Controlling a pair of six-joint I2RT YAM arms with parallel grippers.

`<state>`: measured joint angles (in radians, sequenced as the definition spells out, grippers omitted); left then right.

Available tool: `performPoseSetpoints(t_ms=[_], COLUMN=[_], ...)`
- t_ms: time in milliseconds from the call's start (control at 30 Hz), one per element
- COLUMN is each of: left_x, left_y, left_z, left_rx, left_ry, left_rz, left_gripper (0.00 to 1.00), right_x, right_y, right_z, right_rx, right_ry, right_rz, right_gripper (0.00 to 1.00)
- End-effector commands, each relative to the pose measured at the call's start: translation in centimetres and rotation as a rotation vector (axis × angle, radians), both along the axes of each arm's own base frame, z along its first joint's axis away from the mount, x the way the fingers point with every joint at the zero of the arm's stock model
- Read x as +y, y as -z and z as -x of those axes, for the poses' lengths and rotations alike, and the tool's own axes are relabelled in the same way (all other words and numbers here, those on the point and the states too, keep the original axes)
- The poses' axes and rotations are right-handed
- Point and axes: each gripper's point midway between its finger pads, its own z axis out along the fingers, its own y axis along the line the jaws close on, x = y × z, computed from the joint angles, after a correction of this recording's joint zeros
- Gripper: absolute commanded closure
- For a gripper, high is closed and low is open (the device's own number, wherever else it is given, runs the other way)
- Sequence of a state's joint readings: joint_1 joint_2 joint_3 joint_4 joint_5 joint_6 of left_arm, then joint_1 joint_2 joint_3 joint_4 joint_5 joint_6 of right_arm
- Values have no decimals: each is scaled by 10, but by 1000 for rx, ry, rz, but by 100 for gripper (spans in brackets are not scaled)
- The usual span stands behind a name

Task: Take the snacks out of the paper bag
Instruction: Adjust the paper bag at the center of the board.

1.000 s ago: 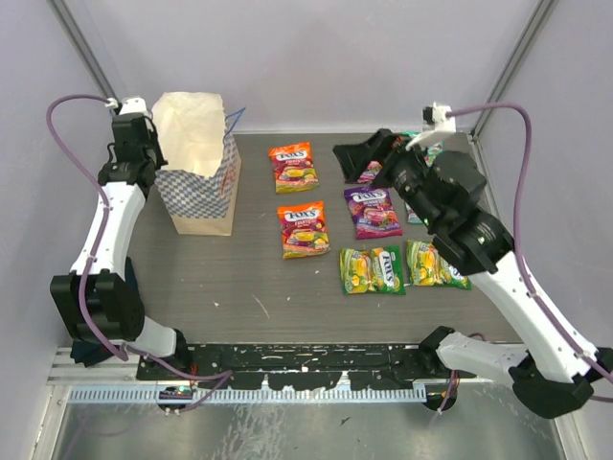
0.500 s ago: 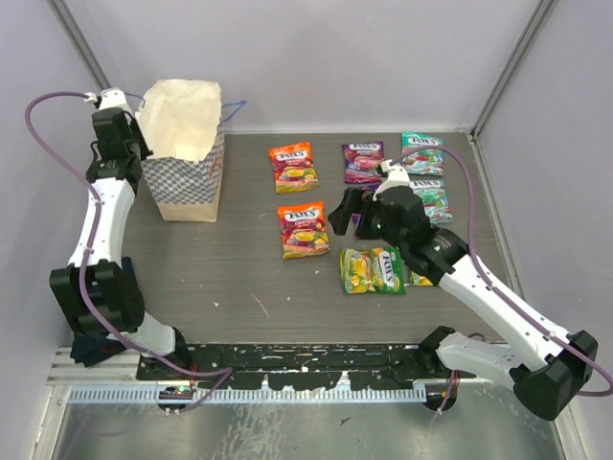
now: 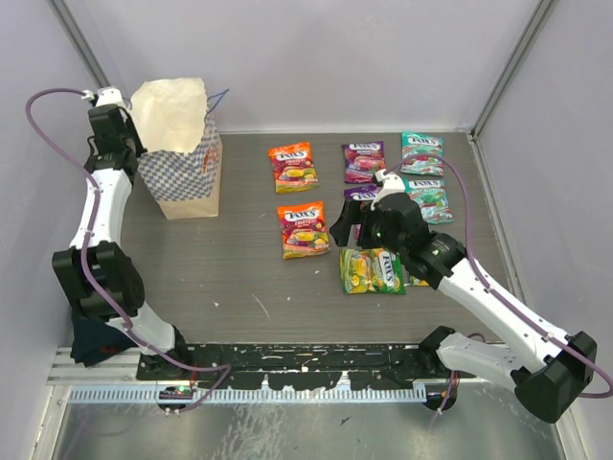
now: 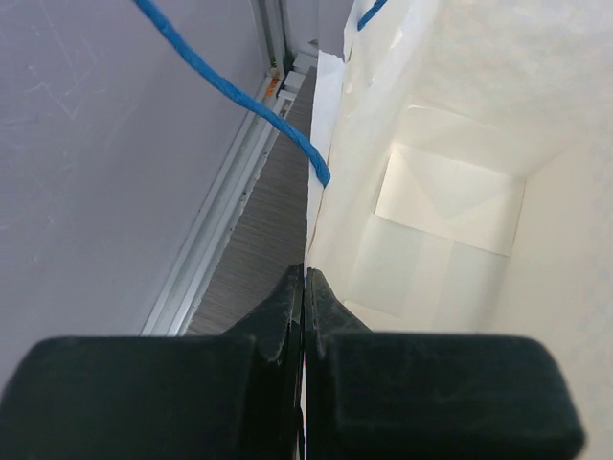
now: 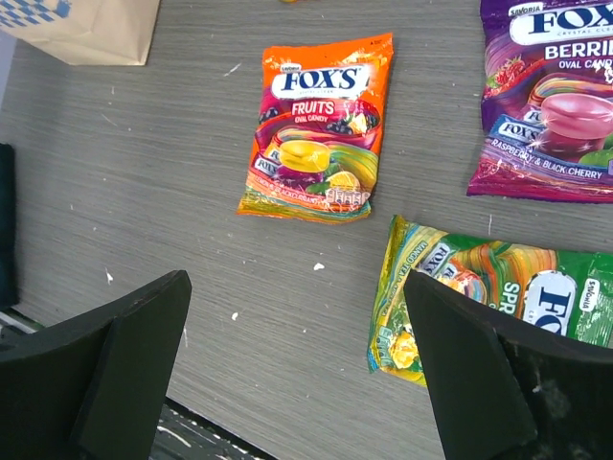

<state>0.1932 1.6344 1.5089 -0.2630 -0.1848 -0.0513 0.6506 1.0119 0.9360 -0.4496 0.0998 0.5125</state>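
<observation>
The paper bag (image 3: 182,158) stands upright at the far left, mouth open. My left gripper (image 3: 123,136) is shut on its left rim; in the left wrist view the closed fingertips (image 4: 305,286) pinch the paper edge, the cream inside (image 4: 450,201) shows no packet, and a blue cord handle (image 4: 239,101) hangs outside. Several snacks lie flat on the table: two orange (image 3: 303,228), purple (image 3: 364,161), teal (image 3: 421,151), yellow-green (image 3: 374,270). My right gripper (image 3: 347,222) is open and empty, hovering between the orange packet (image 5: 321,139) and the yellow-green packet (image 5: 479,297).
A purple packet (image 5: 556,105) lies past my right finger. My right arm covers part of a second purple and a second yellow-green packet. Grey walls close in the left, far and right sides. A dark blue cloth (image 3: 91,340) lies by the left arm's base.
My left gripper has drawn the bag left and farther back. My right arm has come down low over the packets, with its gripper open.
</observation>
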Motion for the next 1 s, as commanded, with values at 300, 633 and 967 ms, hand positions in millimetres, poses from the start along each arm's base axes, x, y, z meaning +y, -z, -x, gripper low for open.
performPoseSetpoints(t_ms=[300,633,967], left_x=[30,49,63], left_y=[-32,-49,-25], left_z=[-38,-71,-74], left_rx=[-107,-53,34], left_ry=[-32,-26,-37], left_rz=[-17,-122,-160], left_gripper=[100,100,100], right_x=[22,14,9], right_y=[16,40,48], right_z=[9,27,38], right_rx=[-19,-8,-5], right_ry=[-168,-230,-249], right_rz=[-17,25,28], right_gripper=[0,0,0])
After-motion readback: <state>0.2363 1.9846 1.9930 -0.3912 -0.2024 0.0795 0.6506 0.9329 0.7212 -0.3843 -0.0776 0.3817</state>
